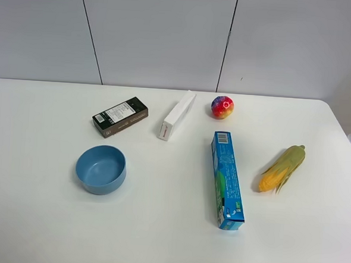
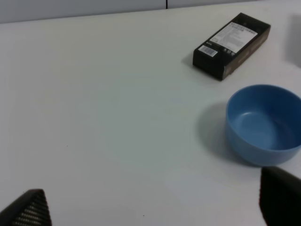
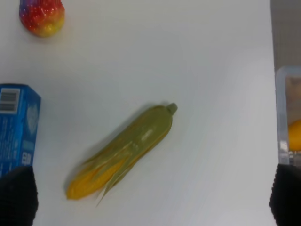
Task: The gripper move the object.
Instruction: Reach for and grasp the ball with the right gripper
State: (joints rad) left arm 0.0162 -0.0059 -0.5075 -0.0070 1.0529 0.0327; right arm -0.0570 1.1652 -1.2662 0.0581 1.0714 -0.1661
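Approach step; ball [image 1: 222,107] untouched at 12 o'clock of blue box [image 1: 226,181]. Both my jaws spread, empty. Next: right jaws over ball, descend, pinch.

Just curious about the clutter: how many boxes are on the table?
3: black box behind the blue bowl, white box beside the ball, long blue box left of the corn.

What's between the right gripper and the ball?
The corn lies flat on the table between the right gripper and the ball; the blue box is off to the side. Both are low, so a path over them looks clear.
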